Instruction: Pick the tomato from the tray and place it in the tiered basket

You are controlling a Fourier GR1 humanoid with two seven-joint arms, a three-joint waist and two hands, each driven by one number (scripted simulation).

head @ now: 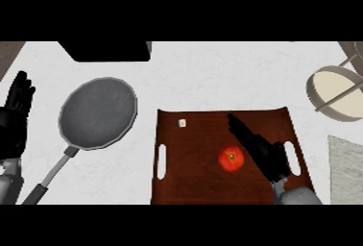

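Tomato (231, 159) sits mid-tray (191, 182), just left of right hand (265, 153). Its fingers (241, 129) are straight, open, holding nothing. Left hand (18, 110) rests open at left edge, beside pan (98, 113). Tiered basket (337, 93) far right.

Just one view here: the counter (212, 81) is seen from head height, looked down on steeply and fairly close. The tray (199, 182) is framed lower centre, the tiered basket (333, 93) clipped at upper right.
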